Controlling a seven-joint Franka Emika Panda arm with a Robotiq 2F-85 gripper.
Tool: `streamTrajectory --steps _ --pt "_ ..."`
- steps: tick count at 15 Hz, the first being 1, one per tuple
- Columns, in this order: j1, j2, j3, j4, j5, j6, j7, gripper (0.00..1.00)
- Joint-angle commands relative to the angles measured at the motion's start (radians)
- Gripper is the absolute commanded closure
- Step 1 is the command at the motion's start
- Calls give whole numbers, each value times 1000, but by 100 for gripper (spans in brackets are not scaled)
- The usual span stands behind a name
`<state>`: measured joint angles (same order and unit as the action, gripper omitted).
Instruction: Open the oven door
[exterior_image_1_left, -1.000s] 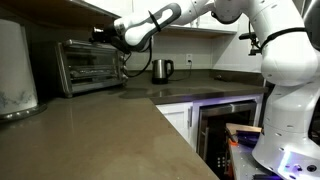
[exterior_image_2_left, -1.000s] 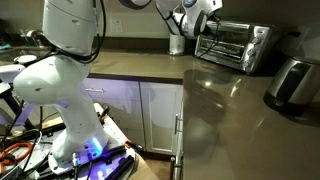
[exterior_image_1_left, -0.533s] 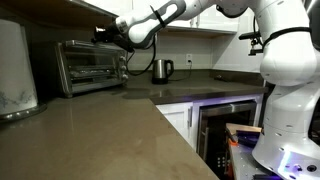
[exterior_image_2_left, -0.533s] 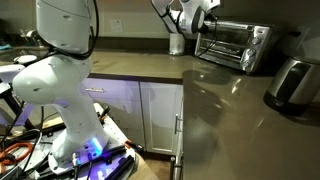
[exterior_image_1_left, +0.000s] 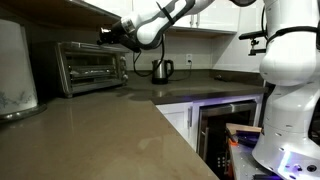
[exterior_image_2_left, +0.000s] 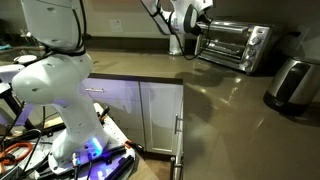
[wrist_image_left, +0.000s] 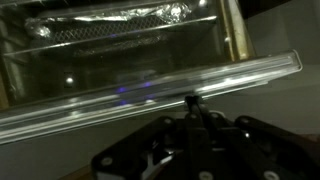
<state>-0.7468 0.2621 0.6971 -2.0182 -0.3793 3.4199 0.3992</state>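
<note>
The small stainless toaster oven stands at the back of the counter, and its glass oven door (exterior_image_1_left: 90, 68) is tilted slightly open at the top. My gripper (exterior_image_1_left: 104, 33) is at the door's top edge near one upper corner (exterior_image_2_left: 191, 24). In the wrist view the glass door (wrist_image_left: 120, 55) fills the frame, with its silver bar handle (wrist_image_left: 230, 72) running across it. My gripper (wrist_image_left: 192, 102) has its fingers pressed together, with the tips at the handle's edge. Nothing shows between the fingers.
A kettle (exterior_image_1_left: 162, 70) stands beside the oven, by the wall (exterior_image_2_left: 177, 44). A white paper towel roll sits on the counter on the oven's other side (exterior_image_2_left: 292, 82). A dark glass-fronted built-in appliance (exterior_image_1_left: 225, 125) is under the counter. Upper cabinets hang above.
My arm has moved, and the gripper has moved slightly down and closer to the oven's top edge. The door's top edge has moved outward a little.
</note>
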Motion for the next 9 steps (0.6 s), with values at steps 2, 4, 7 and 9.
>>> streamTrajectory --steps 2,4,7,9 --pt "2 -128 -16 -157 56 13 50 100" --pt "3 -165 -16 -196 67 7 58 100" --pt "6 -202 -13 -246 72 1 75 100" --pt "5 -224 -11 -276 69 -3 89 100"
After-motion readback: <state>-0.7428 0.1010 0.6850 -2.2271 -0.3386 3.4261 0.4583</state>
